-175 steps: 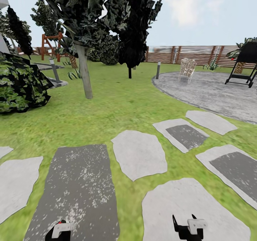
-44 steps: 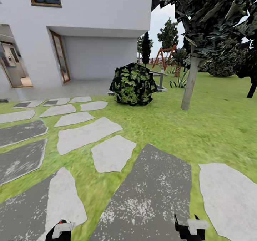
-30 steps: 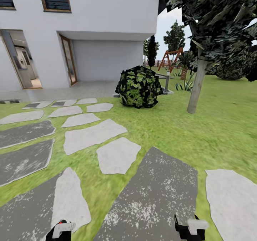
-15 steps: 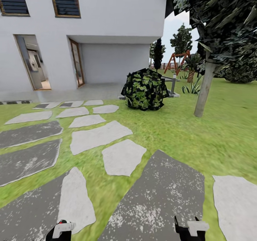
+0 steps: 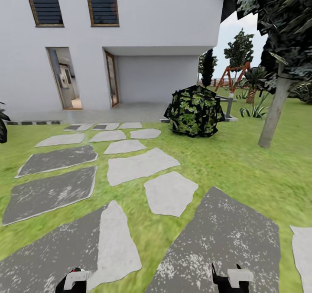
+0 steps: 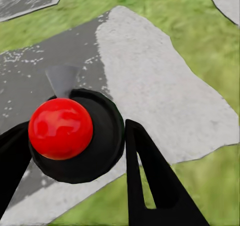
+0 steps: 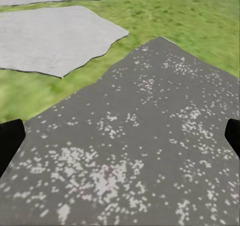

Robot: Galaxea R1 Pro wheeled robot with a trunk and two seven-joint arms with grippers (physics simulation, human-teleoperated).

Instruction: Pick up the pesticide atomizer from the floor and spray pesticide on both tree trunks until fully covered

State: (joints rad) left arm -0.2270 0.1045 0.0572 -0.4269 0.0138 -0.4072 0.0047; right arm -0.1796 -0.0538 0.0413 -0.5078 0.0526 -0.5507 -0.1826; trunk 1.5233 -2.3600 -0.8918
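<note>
My left gripper (image 6: pixel 75 128) is shut on the pesticide atomizer (image 6: pixel 62 131), a black round body with a glossy red ball on top, held over a grey paving stone. In the head view the left gripper (image 5: pixel 73 281) sits at the bottom edge with a speck of red showing. The right gripper (image 5: pixel 226 276) is low at the bottom right. It is open and holds nothing, and its fingers (image 7: pixel 10 141) stand wide apart above dark paving. One tree trunk (image 5: pixel 273 115), pale grey-brown and leaning, rises from the lawn at the right under a dark green crown (image 5: pixel 286 20).
Grey stepping stones (image 5: pixel 138 165) cross the grass toward a white house with an open doorway (image 5: pixel 65 78). A dark leafy bush (image 5: pixel 195 111) stands beside a short lamp post (image 5: pixel 229 104). A wooden swing frame (image 5: pixel 232 74) is far behind.
The camera has swung left: the house and doorway came into view, and the bush and tree slid to the right of the picture. Both grippers stay as they were.
</note>
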